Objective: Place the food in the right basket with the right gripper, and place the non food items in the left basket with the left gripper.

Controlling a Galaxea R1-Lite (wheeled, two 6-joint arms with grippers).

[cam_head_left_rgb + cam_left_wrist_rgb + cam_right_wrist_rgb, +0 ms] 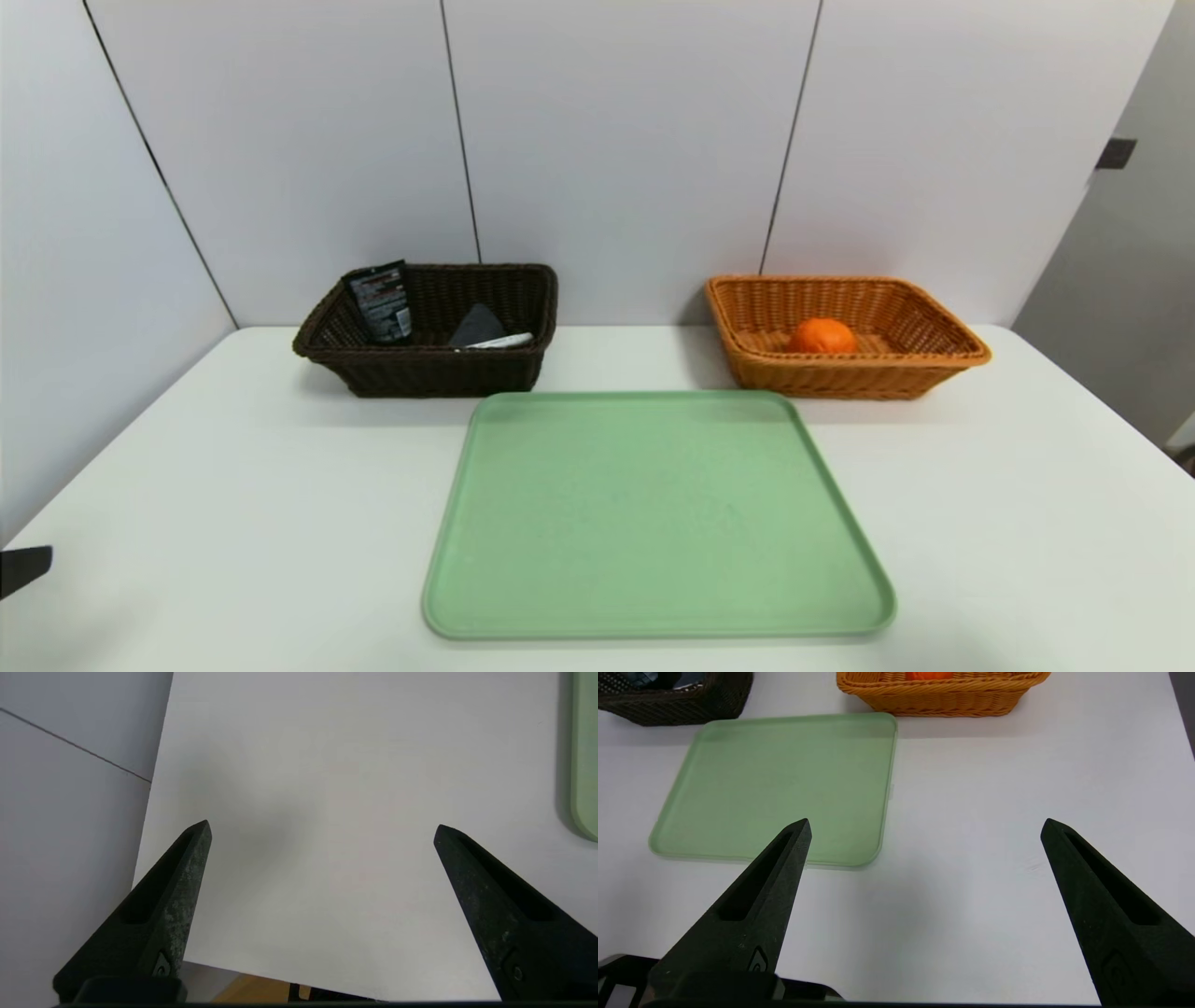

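Work surface: flat white table [233, 485] set against pale grey wall panels
Tray: rectangular pale green plastic tray [653, 513] with rounded corners, lying flat at the table's middle, nothing on it
Left basket: rectangular dark brown woven wicker basket [429, 369] with flared sides, at the back of the table, beyond the tray's far left corner
Right basket: rectangular light orange-tan woven wicker basket [840, 378] with flared sides, at the back of the table, beyond the tray's far right corner; well apart from the brown basket
Food: round orange fruit [822, 336] with matte skin, resting on the floor of the orange-tan basket
Tube: black squeeze tube [379, 301] with white print, standing tilted against the brown basket's left wall, its top above the rim
Cloth: dark grey rolled cloth [477, 326], inside the brown basket, right of the tube
Pen: slim white pen [502, 341], inside the brown basket, lying just in front of the cloth; whether the two touch is not clear from the head view
Left gripper: black two-fingered claw [322, 828] with pointed jaws, spread wide, nothing between them; over bare table near the left edge, only the tray's rim in its view
Right gripper: matching black two-fingered claw [924, 823], jaws spread wide and holding nothing; above the table on the near right side, both baskets beyond it
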